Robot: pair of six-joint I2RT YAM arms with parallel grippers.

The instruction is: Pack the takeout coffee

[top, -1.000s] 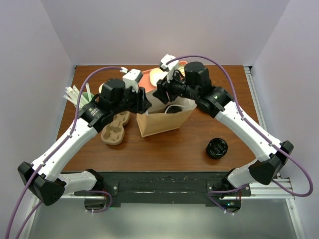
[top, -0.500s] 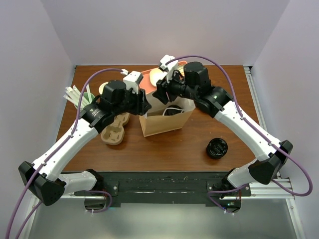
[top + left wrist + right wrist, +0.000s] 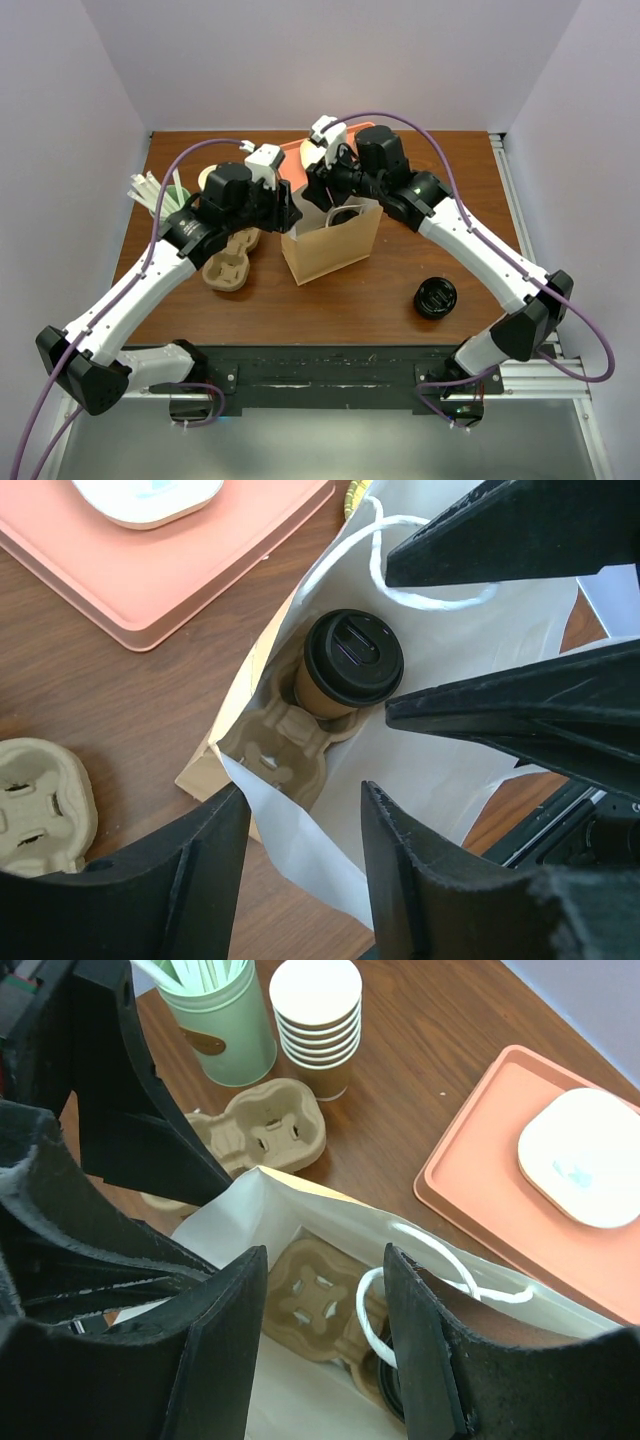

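Observation:
The takeout coffee [image 3: 352,658], a brown cup with a black lid, stands in a cardboard carrier [image 3: 280,745] inside the brown paper bag [image 3: 335,250]. The bag is white inside and has white cord handles [image 3: 375,1310]. My left gripper [image 3: 300,875] is open at the bag's left rim, with the rim's paper edge between its fingers. My right gripper [image 3: 320,1345] is open just above the bag's mouth, over the carrier [image 3: 315,1300]. In the right wrist view only the edge of the cup's lid [image 3: 390,1392] shows. Both grippers meet over the bag in the top view [image 3: 300,200].
A pink tray [image 3: 470,1175] with a white object stands behind the bag. A green holder of sticks [image 3: 220,1020], a stack of lidless cups [image 3: 318,1020] and a spare carrier [image 3: 228,262] are to the left. A squat black round piece [image 3: 436,297] lies front right.
My right arm has lowered a little over the bag. The bag has turned a little and its mouth looks narrower. My left arm has hardly moved.

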